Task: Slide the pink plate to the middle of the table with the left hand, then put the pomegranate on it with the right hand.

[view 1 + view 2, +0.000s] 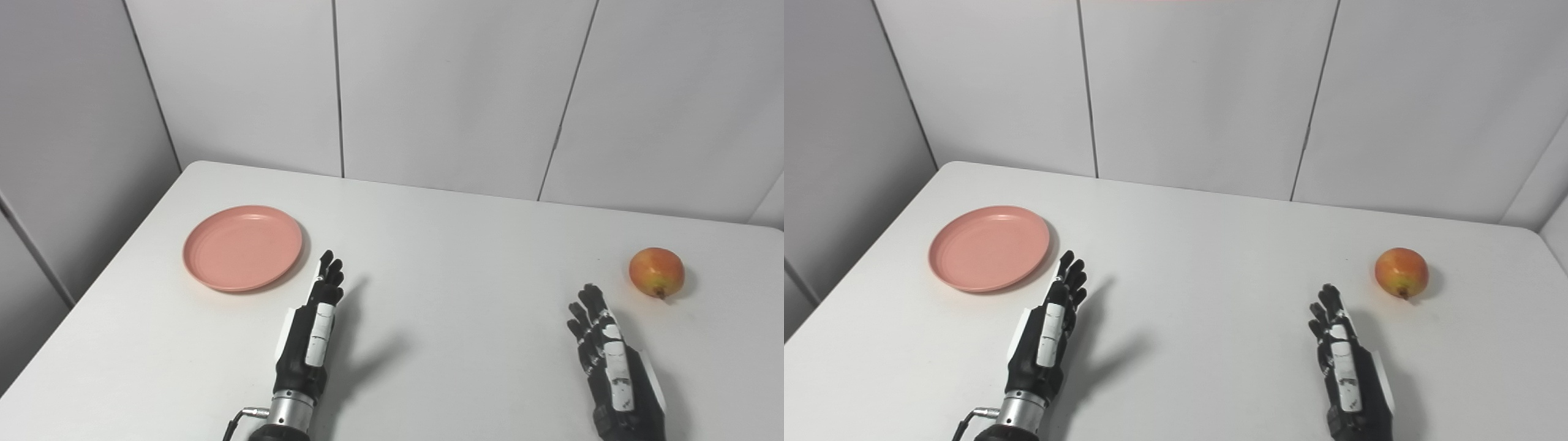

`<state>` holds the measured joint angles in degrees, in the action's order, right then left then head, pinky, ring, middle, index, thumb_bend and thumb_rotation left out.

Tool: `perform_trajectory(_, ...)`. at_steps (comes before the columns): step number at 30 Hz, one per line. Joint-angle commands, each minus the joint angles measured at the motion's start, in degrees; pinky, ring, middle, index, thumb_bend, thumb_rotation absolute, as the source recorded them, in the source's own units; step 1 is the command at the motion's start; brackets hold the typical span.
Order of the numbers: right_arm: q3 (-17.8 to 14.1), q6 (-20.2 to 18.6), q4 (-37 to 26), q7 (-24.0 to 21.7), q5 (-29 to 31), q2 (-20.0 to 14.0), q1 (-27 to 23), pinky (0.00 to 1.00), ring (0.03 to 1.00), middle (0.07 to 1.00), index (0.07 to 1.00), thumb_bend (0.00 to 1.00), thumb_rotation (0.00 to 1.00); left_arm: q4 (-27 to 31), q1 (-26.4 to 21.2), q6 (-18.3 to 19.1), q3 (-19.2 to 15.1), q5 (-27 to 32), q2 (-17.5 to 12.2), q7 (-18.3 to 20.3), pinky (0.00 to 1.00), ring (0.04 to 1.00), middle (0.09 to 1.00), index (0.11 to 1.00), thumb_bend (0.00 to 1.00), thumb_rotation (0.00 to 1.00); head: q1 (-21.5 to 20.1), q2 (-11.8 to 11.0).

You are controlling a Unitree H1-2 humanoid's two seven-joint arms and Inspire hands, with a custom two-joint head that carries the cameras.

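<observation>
A pink plate (242,247) lies empty on the left part of the white table (441,257). A red-yellow pomegranate (656,272) sits on the table at the right. My left hand (313,327) is open with fingers straight, just right of and nearer than the plate, apart from it. My right hand (609,358) is open and empty, nearer than and left of the pomegranate, apart from it. The same things show in the right eye view: plate (989,247), pomegranate (1401,272), left hand (1050,327), right hand (1344,361).
Grey wall panels (453,92) stand behind the table's far edge. The table's left edge runs diagonally down to the bottom left corner.
</observation>
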<state>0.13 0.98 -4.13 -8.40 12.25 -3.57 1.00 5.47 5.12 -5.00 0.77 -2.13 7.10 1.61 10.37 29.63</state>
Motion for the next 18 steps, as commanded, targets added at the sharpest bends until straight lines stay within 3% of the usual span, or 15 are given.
perform_trajectory(1,-0.65,3.90,1.97,-1.25,0.60,-0.60,0.25,1.00,0.986,0.998,0.977,0.82,0.92,-3.05,1.00,-2.76,1.37,-1.19,1.02,-1.18,1.00,0.995,1.000,1.000,0.78,0.99,0.22,-0.70)
perform_trajectory(4,-0.91,4.82,3.23,-1.60,0.68,-0.86,0.01,1.00,0.980,0.996,0.978,0.82,0.92,-4.09,0.72,-3.77,1.88,-2.02,1.15,-2.15,1.00,0.993,1.000,1.000,0.73,1.00,0.31,-1.45)
perform_trajectory(18,-1.12,7.37,6.28,-3.02,1.23,-0.96,0.09,1.00,0.992,1.000,0.983,0.80,0.91,-7.69,0.48,-6.92,2.89,-3.19,0.76,-4.07,1.00,0.991,1.000,1.000,0.71,1.00,0.88,-5.57)
